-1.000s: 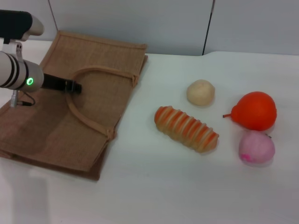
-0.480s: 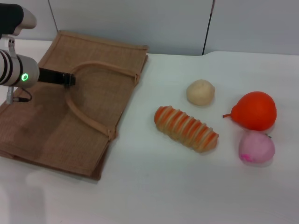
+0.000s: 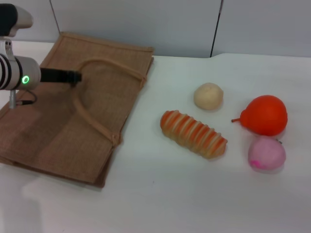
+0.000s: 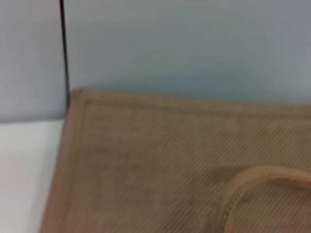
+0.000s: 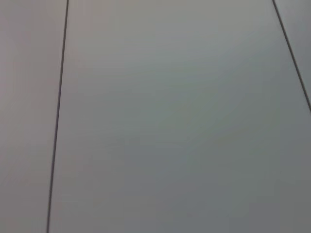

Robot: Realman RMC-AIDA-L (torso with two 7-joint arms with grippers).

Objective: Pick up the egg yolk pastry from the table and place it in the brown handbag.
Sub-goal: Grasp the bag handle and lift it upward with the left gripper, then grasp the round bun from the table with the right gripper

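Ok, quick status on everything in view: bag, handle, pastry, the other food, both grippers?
brown handbag: lying flat on the table.
upper handle: at the left gripper's tip, arched up.
left gripper: over the bag at that handle.
egg yolk pastry: on the table, untouched.
striped bread: on the table.
orange pear: on the table.
pink ball: beside the pear.
right gripper: not in view.

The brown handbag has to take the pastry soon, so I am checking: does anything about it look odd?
Yes. The brown handbag lies flat, no opening showing, one handle raised at the left gripper. The egg yolk pastry sits untouched.
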